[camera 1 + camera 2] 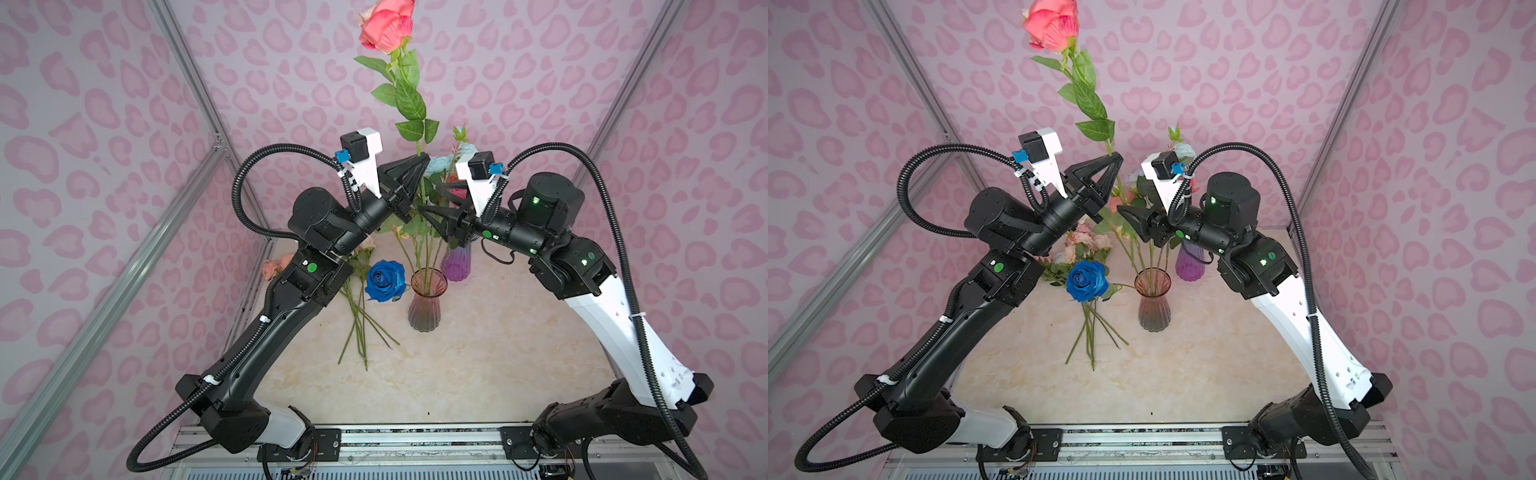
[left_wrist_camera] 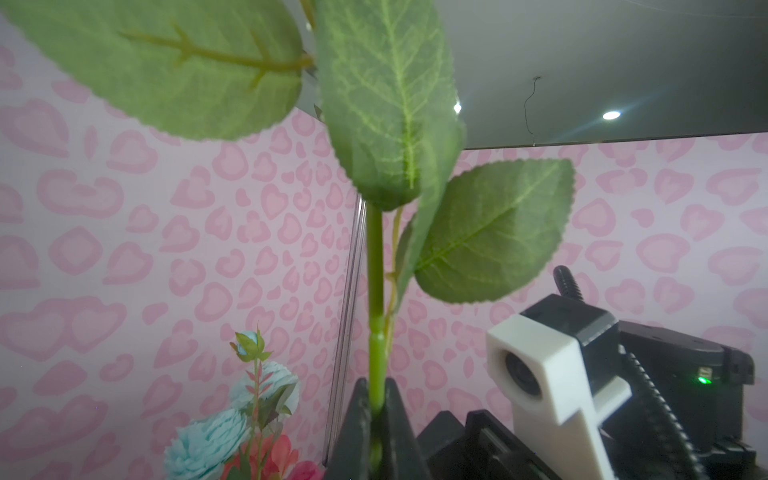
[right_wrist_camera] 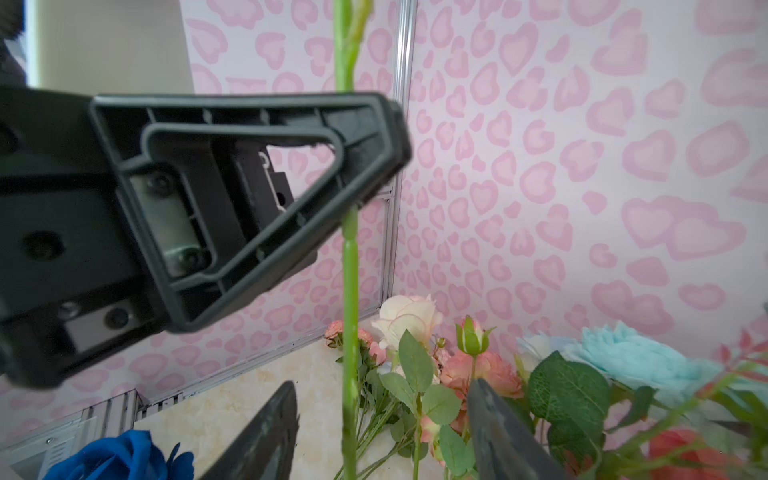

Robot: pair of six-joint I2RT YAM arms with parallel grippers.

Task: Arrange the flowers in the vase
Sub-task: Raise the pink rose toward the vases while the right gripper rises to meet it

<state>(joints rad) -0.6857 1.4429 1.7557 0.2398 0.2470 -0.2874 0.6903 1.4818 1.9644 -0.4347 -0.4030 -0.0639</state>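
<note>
Clenching the left claw (image 2: 376,419) on the green stem (image 2: 376,291) of the pink rose (image 1: 386,25), just under its lowest leaves, and holding the bloom upright, high above the worktop (image 1: 498,353). Closing the right claw (image 3: 381,384), still well open, just below the left one, with the same stem passing between its fingers (image 3: 270,432) and touching neither. Standing below both claws, in both top views: the ribbed glass vase (image 1: 426,307), already holding several green stems. Not being able to tell whether the held stem's foot is reaching that vase. Resting just beside the vase's rim: the deep blue rose (image 1: 385,280). Lying on the worktop to the left, partly under the left arm: a bunch of pink and cream flowers (image 1: 1088,241), with stems fanning toward the front. Standing behind, near the right arm: a purple vase (image 1: 457,266), with pale blue blooms (image 3: 631,353) showing above it.
</note>
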